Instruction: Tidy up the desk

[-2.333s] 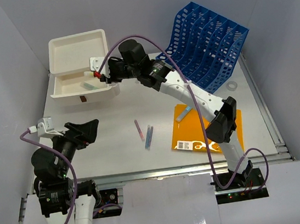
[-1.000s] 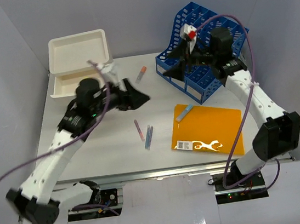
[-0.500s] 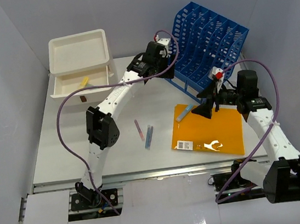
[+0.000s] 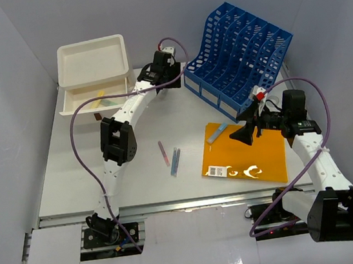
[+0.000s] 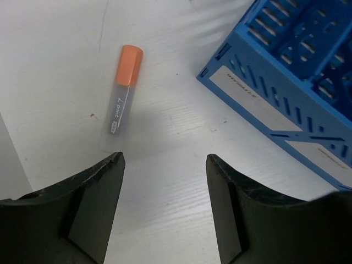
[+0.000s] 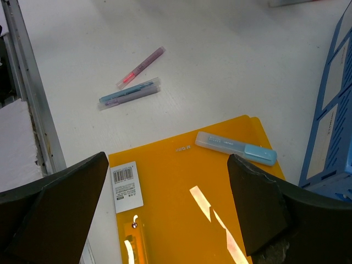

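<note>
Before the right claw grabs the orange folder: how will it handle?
The orange folder lies thin and flat on the desk, so probably floppy, with little edge to grab. Its glossy glare suggests slippery. The blue-capped pen lying on it would likely roll off if tilted.

The large flat white surface (image 5: 181, 132) is seen to be matt, with a faint wood-like grain, and is edged by a dull metal rail (image 6: 27, 82). The blue slotted plastic file rack (image 5: 286, 71) is moulded smooth, whereas the flat orange plastic folder (image 6: 176, 187) is shown glossy by bright glare.
</note>
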`<state>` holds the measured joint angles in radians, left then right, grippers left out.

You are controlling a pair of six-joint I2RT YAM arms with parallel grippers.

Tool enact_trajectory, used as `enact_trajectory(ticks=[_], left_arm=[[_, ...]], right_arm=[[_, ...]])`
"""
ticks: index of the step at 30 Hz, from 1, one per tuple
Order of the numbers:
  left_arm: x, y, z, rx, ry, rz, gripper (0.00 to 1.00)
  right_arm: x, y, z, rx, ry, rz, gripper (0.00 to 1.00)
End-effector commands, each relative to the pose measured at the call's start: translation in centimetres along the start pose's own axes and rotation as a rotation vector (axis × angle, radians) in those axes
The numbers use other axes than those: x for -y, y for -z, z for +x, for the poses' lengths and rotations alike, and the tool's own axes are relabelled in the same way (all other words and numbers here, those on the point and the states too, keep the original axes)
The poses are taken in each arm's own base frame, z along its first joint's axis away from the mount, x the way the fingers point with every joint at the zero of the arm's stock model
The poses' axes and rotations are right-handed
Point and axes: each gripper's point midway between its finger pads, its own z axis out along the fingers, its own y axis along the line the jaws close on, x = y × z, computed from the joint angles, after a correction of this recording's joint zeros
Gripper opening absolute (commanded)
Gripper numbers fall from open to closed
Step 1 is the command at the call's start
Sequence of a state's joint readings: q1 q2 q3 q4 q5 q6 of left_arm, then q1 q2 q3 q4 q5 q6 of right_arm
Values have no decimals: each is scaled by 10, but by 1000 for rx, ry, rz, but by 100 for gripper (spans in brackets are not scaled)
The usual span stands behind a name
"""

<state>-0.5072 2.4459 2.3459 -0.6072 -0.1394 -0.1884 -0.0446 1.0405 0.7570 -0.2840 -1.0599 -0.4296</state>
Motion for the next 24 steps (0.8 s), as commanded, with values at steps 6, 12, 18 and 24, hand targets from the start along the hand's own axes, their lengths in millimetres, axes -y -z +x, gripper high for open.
enact_trajectory(ticks=[6, 12, 18, 24], left_arm=[[-30, -32, -17, 110, -22, -75, 71], [-47, -50, -6, 110, -59, -123, 74], [-62, -68, 13, 75, -35, -123, 74], [-53, -78, 26, 53, -28, -74, 68]], right_arm=[[0, 1, -2, 12, 24, -14, 96], [-1, 0, -1, 12, 18, -25, 96], [0, 0, 1, 11, 16, -25, 96], [0, -1, 1, 11, 11, -31, 96]])
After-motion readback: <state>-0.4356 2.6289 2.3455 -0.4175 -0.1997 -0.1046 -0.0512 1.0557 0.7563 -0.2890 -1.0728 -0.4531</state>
